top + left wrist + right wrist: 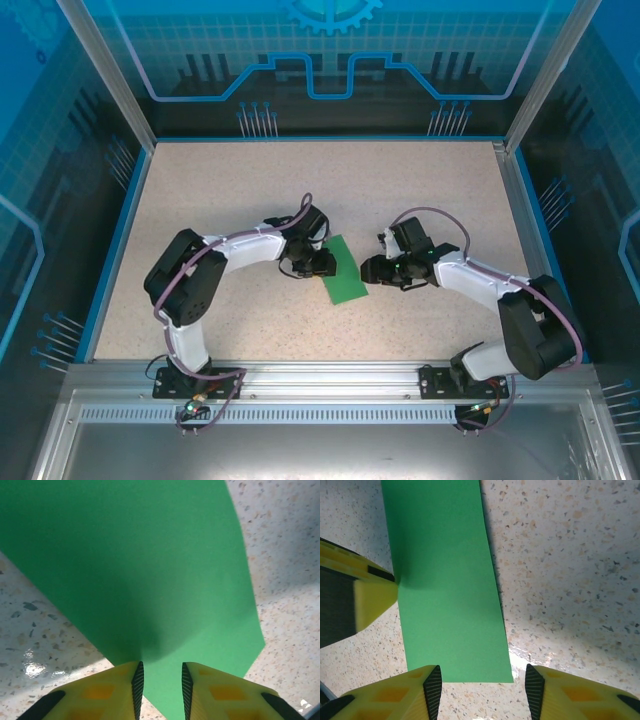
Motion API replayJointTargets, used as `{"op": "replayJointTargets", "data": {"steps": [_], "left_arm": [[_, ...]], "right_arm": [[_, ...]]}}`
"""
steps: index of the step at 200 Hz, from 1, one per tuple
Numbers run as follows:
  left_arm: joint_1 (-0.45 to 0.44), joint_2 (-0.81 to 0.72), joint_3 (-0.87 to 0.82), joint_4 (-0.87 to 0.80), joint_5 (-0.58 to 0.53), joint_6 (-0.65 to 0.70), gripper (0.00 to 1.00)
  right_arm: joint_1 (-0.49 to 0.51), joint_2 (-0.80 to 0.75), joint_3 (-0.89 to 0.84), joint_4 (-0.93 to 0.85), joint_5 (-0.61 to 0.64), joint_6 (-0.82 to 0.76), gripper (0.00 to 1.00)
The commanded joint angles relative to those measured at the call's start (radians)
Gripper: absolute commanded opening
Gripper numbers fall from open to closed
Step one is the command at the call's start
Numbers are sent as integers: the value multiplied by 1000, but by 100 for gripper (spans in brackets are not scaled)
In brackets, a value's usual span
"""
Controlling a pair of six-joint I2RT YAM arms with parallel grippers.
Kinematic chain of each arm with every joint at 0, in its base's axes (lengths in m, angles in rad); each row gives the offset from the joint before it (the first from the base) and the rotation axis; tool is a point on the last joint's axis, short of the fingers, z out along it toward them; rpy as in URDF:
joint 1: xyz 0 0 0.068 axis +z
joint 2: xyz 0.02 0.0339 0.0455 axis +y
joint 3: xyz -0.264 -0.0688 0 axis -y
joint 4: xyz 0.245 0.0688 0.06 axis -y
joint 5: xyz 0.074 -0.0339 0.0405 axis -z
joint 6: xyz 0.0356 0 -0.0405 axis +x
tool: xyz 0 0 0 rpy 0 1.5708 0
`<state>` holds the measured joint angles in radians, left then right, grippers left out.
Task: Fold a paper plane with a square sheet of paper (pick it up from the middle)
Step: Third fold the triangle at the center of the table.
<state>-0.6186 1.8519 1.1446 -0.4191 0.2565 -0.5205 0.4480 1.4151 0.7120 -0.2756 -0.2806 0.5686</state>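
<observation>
**Two robot arms [240, 250] flank a green sheet of paper [345, 272] on a speckled table [300, 180]**

Seen from above, a beige speckled table sits inside an enclosure of blue patterned panels [330, 60]. A metal rail [330, 385] runs along the table's near edge. The arms are bolted to that rail and bend inward, so their grippers meet near the middle of the surface.

The sheet of paper lies flat between the grippers, slightly nearer the near edge than the far one. It is plain, smooth green and longer than it is wide, and it sits at a slant to the table's edges. Broad stretches of surface separate it from the far edge and from both side edges.

The left gripper [162, 685] is at the sheet's left side. Its yellow fingers [100, 695] stand a narrow gap apart, and green paper shows through that gap. From the right wrist, one left fingertip [372, 600] is seen touching the sheet's long edge.

The right gripper [482, 685] is at the sheet's right side. Its fingers [570, 695] are spread wide and hold nothing. One short edge of the sheet lies just ahead of them.
</observation>
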Motion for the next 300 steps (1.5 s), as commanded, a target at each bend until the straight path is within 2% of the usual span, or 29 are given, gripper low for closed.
{"op": "replayJointTargets", "data": {"steps": [1,91,161,187,210,253,300], "left_arm": [[-8,31,18,-36,-24,35,29],[-9,120,61,-99,-70,102,22],[-8,145,69,-122,-95,131,22],[-7,151,66,-118,-93,132,22],[-8,150,66,-118,-95,135,22],[-8,153,62,-112,-96,138,22],[-7,155,62,-107,-92,142,22]], "right_arm": [[-20,13,-10,21,-35,4,51],[-27,75,-2,42,-56,5,51],[-38,145,0,98,-130,18,51],[-39,157,-5,140,-191,36,48],[-38,130,-14,138,-201,45,41],[-39,84,-33,136,-231,58,37],[-38,50,-33,102,-209,60,29]]}}
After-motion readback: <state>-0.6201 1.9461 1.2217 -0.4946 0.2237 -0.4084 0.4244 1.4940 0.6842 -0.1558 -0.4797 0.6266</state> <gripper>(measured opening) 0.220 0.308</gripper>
